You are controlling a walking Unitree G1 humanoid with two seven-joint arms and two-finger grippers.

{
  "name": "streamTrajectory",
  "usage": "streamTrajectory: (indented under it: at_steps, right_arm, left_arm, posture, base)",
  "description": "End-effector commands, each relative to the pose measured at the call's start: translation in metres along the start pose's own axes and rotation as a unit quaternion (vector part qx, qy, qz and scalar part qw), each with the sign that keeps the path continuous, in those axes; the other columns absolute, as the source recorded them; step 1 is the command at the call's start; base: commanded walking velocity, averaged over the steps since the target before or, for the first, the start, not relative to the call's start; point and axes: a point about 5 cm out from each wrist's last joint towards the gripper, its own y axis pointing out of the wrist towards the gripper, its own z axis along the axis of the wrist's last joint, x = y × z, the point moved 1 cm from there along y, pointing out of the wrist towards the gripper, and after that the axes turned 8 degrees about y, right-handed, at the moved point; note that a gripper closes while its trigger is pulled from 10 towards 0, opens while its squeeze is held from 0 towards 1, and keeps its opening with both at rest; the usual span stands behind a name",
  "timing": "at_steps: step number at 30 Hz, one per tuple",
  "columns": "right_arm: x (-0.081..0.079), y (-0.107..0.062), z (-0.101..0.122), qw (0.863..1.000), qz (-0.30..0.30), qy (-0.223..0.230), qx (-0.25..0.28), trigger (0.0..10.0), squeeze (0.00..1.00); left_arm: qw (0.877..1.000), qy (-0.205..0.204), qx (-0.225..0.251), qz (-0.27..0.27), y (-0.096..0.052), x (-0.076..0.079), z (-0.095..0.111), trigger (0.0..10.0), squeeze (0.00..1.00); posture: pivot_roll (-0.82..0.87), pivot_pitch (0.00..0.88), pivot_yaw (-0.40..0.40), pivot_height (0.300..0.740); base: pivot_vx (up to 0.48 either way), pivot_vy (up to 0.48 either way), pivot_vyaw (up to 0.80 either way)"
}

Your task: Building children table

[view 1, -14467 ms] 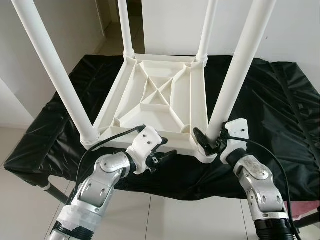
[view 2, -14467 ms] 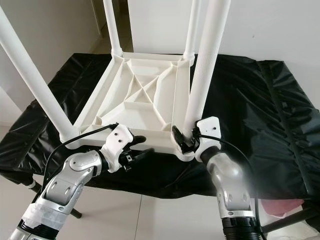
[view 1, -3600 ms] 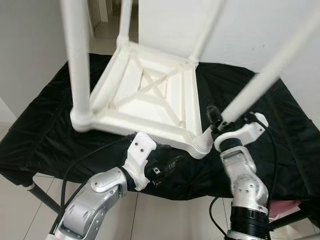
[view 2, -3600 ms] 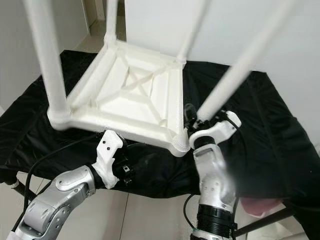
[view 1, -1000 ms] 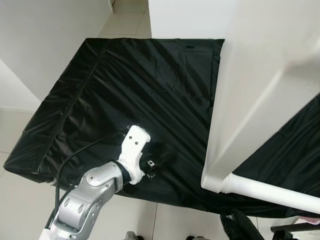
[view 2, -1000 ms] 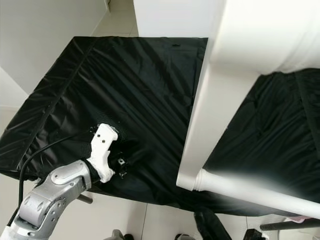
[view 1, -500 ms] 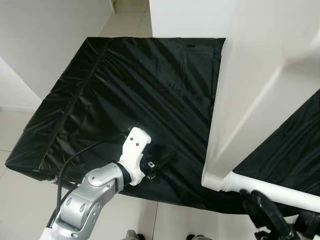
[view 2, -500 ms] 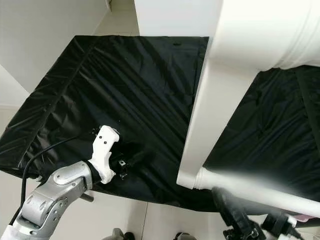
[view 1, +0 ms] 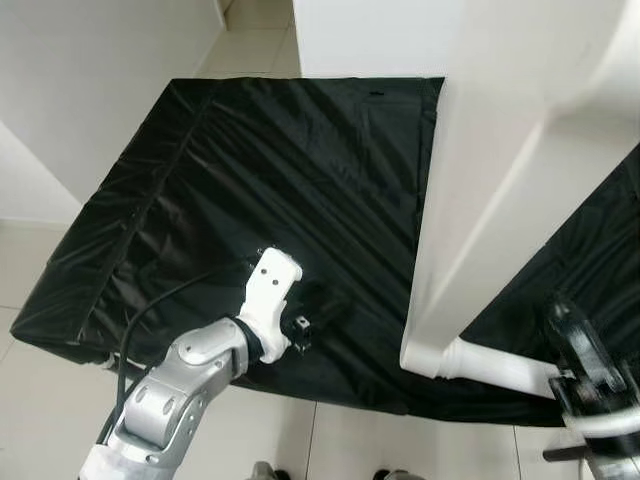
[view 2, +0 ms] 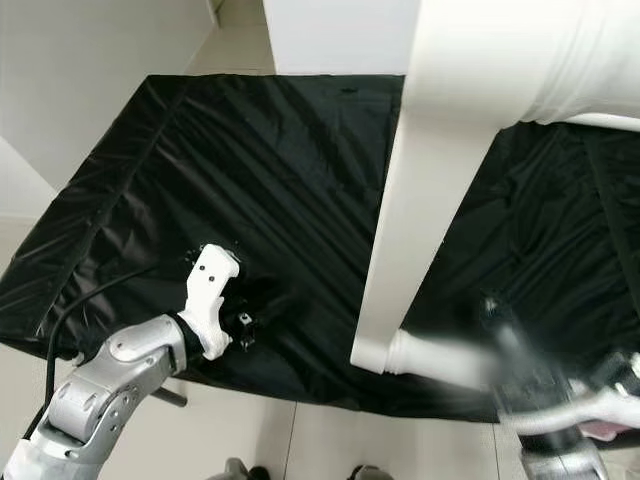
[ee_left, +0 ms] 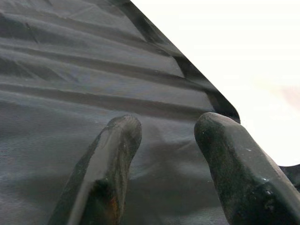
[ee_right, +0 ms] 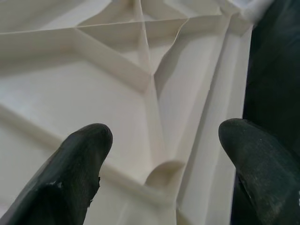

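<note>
- Left gripper (view 1: 318, 312) low over the near part of the black cloth (view 1: 250, 180), fingers (ee_left: 115, 154) slightly parted with nothing between them, tips just above the wrinkled fabric.
- Right gripper (view 1: 575, 345) at the lower right beside the table's near leg, blurred in the right eye view; fingers (ee_right: 82, 154) spread wide in the right wrist view, empty, aimed at the ribbed underside.
- White children's table (view 2: 440, 180) tipped on edge at the right, top panel standing steeply, running from the upper right down to a near corner (view 1: 425, 355) close to the cloth's front edge.
- One leg (view 1: 495, 365) pointing out sideways to the right from that corner, long axis nearly level.
- Underside ribs (ee_right: 145, 79), crossing diagonally, clear from the right wrist camera; head views give the smooth outer face instead.
- Table cut off by the upper and right frame edges; whether it touches the cloth, impossible to tell.
</note>
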Motion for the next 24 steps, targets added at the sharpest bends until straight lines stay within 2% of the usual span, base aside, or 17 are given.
streamTrajectory:
  at_steps: [1,3,4,5,7,8,12,14,18,21,22,23,24]
  right_arm:
    - [0.002,0.015,-0.002,0.999,-0.031,-0.032,0.018,10.0,0.00]
    - [0.002,0.015,-0.002,0.999,-0.031,-0.032,0.018,10.0,0.00]
    - [0.006,0.023,-0.002,0.998,-0.043,-0.042,0.029,10.0,0.00]
    - [0.006,0.023,-0.002,0.998,-0.043,-0.042,0.029,10.0,0.00]
    - [0.014,0.041,0.000,0.994,-0.071,-0.070,0.050,10.0,0.00]
    - [0.014,0.041,0.000,0.994,-0.071,-0.070,0.050,10.0,0.00]
    - [0.020,0.066,0.005,0.982,-0.112,-0.130,0.072,10.0,0.00]
    - [0.020,0.066,0.005,0.982,-0.112,-0.130,0.072,10.0,0.00]
    - [0.016,0.078,-0.002,0.969,-0.133,-0.196,0.067,10.0,0.00]
    - [0.015,0.079,-0.004,0.968,-0.134,-0.202,0.065,10.0,0.00]
    - [0.018,0.084,-0.012,0.951,-0.165,-0.253,0.061,10.0,0.00]
    - [0.019,0.085,-0.016,0.943,-0.176,-0.277,0.059,10.0,0.00]
    - [0.019,0.085,-0.016,0.943,-0.176,-0.277,0.059,10.0,0.00]
  left_arm:
    - [1.000,0.004,-0.004,0.006,-0.002,-0.005,-0.004,10.0,0.00]
    - [1.000,0.004,-0.004,0.006,-0.002,-0.005,-0.004,10.0,0.00]
    - [1.000,0.007,-0.003,0.016,-0.003,-0.009,-0.004,10.0,0.00]
    - [1.000,0.007,-0.003,0.016,-0.003,-0.009,-0.004,10.0,0.00]
    - [0.999,0.019,0.006,0.046,-0.003,-0.022,0.001,10.0,0.00]
    - [0.999,0.019,0.006,0.046,-0.003,-0.022,0.001,10.0,0.00]
    - [0.992,0.030,0.035,0.115,-0.006,-0.047,0.015,10.0,0.00]
    - [0.992,0.030,0.035,0.115,-0.006,-0.047,0.015,10.0,0.00]
    - [0.985,0.031,0.053,0.161,-0.009,-0.060,0.020,10.0,0.00]
    - [0.984,0.034,0.055,0.164,-0.009,-0.060,0.020,10.0,0.00]
    - [0.982,0.030,0.056,0.177,-0.006,-0.063,0.018,10.0,0.00]
    - [0.981,0.026,0.056,0.185,-0.005,-0.065,0.017,10.0,0.00]
    - [0.981,0.026,0.056,0.185,-0.005,-0.065,0.017,10.0,0.00]
  posture:
    - [-0.11,0.169,0.095,0.740]
    - [-0.11,0.169,0.095,0.740]
    - [-0.11,0.169,0.089,0.740]
    - [-0.11,0.169,0.089,0.740]
    - [-0.11,0.160,0.062,0.740]
    - [-0.11,0.160,0.062,0.740]
    - [-0.12,0.151,0.040,0.740]
    - [-0.12,0.151,0.040,0.740]
    - [-0.13,0.135,0.042,0.740]
    - [-0.13,0.135,0.042,0.740]
    - [-0.13,0.133,0.042,0.740]
    - [-0.13,0.133,0.042,0.740]
    - [-0.13,0.133,0.042,0.740]
  base:
    - [0.000,0.000,0.00]
    - [0.000,0.000,0.00]
    - [0.000,0.000,0.00]
    - [0.000,0.000,0.00]
    - [0.000,0.000,0.00]
    - [0.000,0.000,0.00]
    - [0.000,0.000,0.00]
    - [0.000,0.000,0.00]
    - [0.000,0.000,0.00]
    - [0.000,0.000,0.00]
    - [0.000,0.000,0.00]
    - [0.000,0.000,0.00]
    - [0.000,0.000,0.00]
